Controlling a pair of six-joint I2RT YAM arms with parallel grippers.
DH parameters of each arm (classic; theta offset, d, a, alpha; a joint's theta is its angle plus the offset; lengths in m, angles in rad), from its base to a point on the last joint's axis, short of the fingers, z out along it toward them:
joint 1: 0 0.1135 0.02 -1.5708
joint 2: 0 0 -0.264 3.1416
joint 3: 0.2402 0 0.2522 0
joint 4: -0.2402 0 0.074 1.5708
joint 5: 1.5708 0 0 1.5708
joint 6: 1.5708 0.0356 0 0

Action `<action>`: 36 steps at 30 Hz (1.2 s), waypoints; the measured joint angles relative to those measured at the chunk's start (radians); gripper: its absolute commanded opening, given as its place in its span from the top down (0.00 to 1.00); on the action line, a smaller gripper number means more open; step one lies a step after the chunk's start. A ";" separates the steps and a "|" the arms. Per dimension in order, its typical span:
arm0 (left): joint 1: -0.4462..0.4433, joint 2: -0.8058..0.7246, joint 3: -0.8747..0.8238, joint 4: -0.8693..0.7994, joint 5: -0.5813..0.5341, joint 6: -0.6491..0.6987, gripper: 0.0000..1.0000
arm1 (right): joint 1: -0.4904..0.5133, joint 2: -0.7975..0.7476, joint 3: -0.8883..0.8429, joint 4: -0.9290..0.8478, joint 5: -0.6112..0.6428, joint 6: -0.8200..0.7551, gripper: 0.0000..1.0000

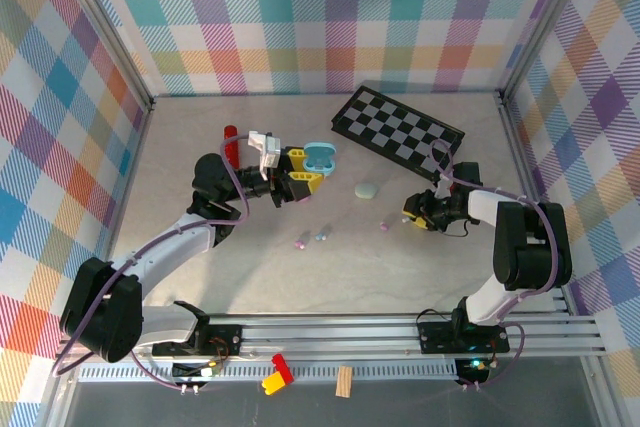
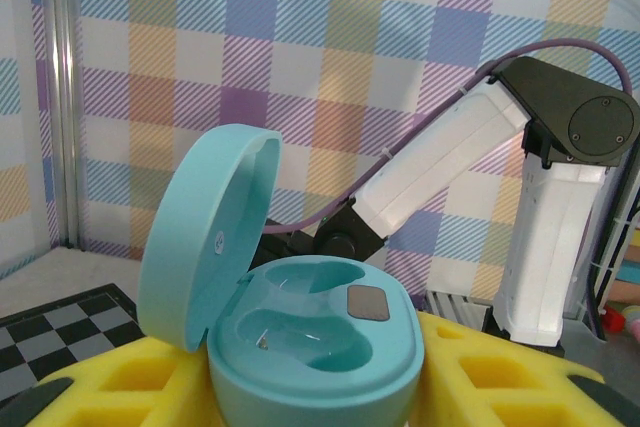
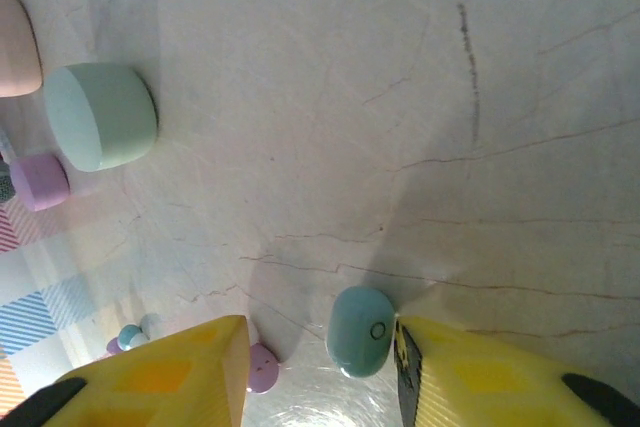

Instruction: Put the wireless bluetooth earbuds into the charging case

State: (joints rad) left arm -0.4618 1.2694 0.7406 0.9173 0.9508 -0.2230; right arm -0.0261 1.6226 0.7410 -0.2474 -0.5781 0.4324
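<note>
My left gripper [image 1: 303, 170] is raised above the table and shut on the teal charging case [image 2: 315, 347]. The lid [image 2: 205, 237] stands open and both wells are empty. The yellow fingers [image 2: 100, 387] press the case from both sides. My right gripper [image 3: 320, 372] is low over the table at the right [image 1: 415, 215], jaws apart. A teal earbud [image 3: 360, 330] lies between them, touching the right finger [image 3: 480, 377]. A purple earbud [image 3: 262, 367] lies on the table beyond the left finger. Two more earbuds [image 1: 312, 239] lie mid-table.
A closed mint case [image 1: 367, 189] rests on the table between the arms, also in the right wrist view [image 3: 100, 115] beside a pink case [image 3: 15, 47]. A checkerboard [image 1: 398, 127] lies at the back right. A red piece [image 1: 229, 142] stands behind the left arm.
</note>
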 measured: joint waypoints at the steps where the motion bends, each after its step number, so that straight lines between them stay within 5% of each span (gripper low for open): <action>1: 0.000 -0.001 -0.001 -0.002 0.000 0.003 0.56 | 0.000 0.000 0.000 0.003 -0.005 0.001 0.60; 36: 0.000 -0.019 -0.005 -0.057 0.000 0.040 0.56 | 0.016 0.071 0.030 0.019 -0.024 0.019 0.74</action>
State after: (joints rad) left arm -0.4618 1.2499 0.7353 0.8600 0.9508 -0.1829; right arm -0.0097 1.6936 0.7708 -0.2279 -0.6018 0.4519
